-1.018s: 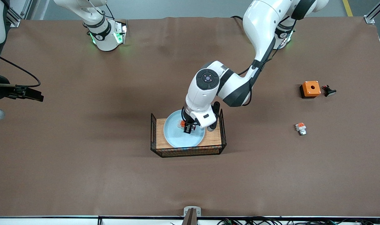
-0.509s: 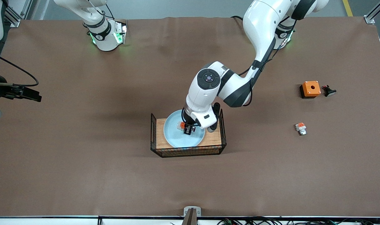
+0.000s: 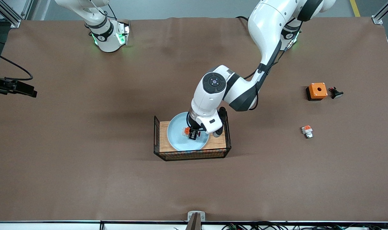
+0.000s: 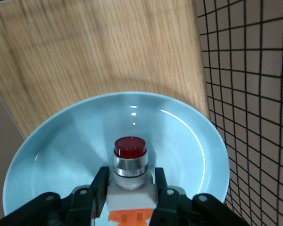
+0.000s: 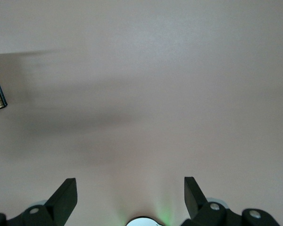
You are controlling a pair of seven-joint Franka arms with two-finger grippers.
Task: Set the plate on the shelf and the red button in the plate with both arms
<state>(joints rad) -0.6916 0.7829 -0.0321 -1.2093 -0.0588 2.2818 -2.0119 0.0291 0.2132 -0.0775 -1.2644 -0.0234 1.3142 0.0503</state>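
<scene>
The pale blue plate (image 3: 180,140) lies in a black wire basket (image 3: 156,140) with a wooden floor, near the table's middle. My left gripper (image 3: 193,134) is over the plate and letting go of the red button (image 3: 187,130). In the left wrist view the fingers (image 4: 100,181) are opening on both sides of the button's white body (image 4: 130,181), with its dark red cap pointing out over the plate (image 4: 61,155). I cannot tell whether the button touches the plate. My right gripper (image 5: 129,193) is open and empty over bare table at the right arm's end, and it shows at the front view's edge (image 3: 20,89).
Toward the left arm's end lie an orange box with a hole (image 3: 317,91), a small black part (image 3: 336,93) beside it, and an orange-and-white unit with a silver tip (image 3: 307,131) nearer the front camera. The basket's wire walls (image 4: 245,94) rise around the plate.
My left gripper has shifted a little over the plate's middle with the button still between its opening fingers. My right gripper has drawn back toward the right arm's end of the table.
</scene>
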